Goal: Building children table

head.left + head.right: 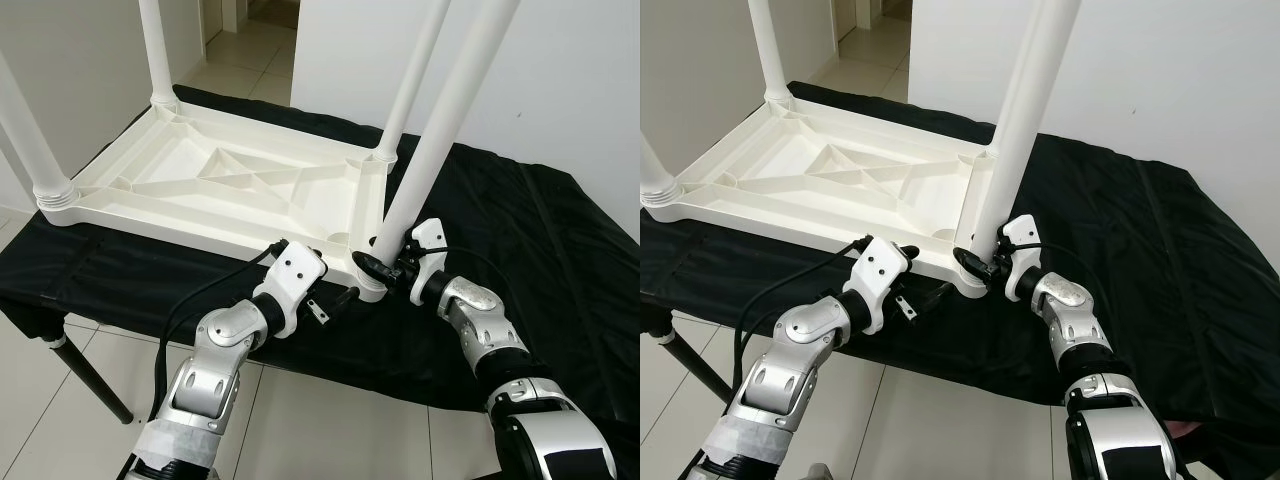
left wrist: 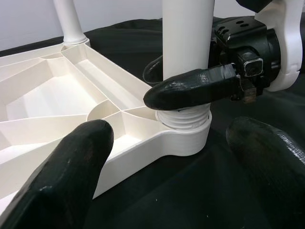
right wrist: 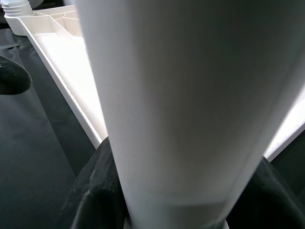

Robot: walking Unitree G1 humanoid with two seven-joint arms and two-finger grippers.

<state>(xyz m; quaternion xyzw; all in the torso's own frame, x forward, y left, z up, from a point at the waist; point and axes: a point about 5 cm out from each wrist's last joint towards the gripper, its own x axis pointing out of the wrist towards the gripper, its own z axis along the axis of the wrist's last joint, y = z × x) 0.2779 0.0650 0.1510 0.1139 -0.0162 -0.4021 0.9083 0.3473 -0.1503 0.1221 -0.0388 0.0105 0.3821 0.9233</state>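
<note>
Lying upside down on the black-draped table (image 1: 560, 260): a white plastic children table top (image 1: 230, 185), ribbed underside up, with diagonal braces running between round corner sockets. Standing in three of those sockets, white tubular legs: far left (image 1: 155, 50), near left (image 1: 25, 130) and far right (image 1: 410, 80). Leaning at the near right corner, the fourth leg (image 1: 440, 140), its threaded end sitting at the socket (image 2: 183, 136).

Pinching that fourth leg just above the socket, the right tool (image 1: 383, 262), one black finger on each side of the tube. Hovering just left of the same corner, the left tool (image 1: 340, 298), fingers spread and holding nothing, close to the table top's near edge.

Showing in the left wrist view: the screw threads at the leg's foot, the right tool's fingertip (image 2: 190, 88) lying across the tube, and the left tool's own blurred fingers (image 2: 66, 176) apart in the foreground. Looming in the right wrist view, the white tube very close, black fingers flanking it on both sides, the table top's rim (image 3: 66, 71) running away behind.
</note>
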